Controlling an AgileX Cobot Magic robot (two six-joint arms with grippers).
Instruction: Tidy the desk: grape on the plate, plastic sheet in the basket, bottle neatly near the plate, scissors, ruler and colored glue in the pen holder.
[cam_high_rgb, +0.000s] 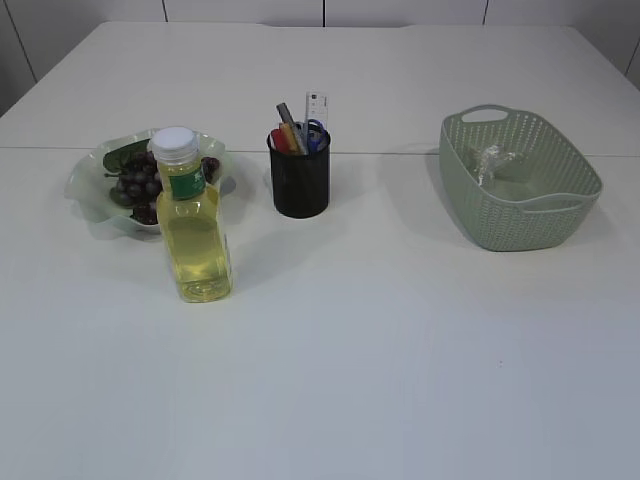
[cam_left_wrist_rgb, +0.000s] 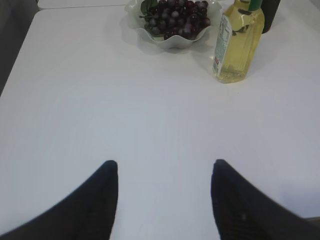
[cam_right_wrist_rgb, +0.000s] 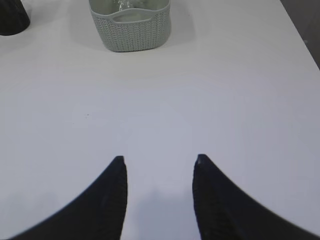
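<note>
Nearest, the left gripper and right gripper are seen parted and empty above bare table. Farther off, the upright yellow plastic bottle stands just beside the pale wavy plate of dark grapes, nearer the left arm. Tools fill the black mesh pen holder; crumpled clear plastic sheet lies in the green woven basket. Nothing appears left to grasp.

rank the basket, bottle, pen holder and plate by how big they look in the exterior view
1. basket
2. plate, partly hidden by the bottle
3. bottle, nearer the camera, so plate versus bottle is unsure
4. pen holder
</note>
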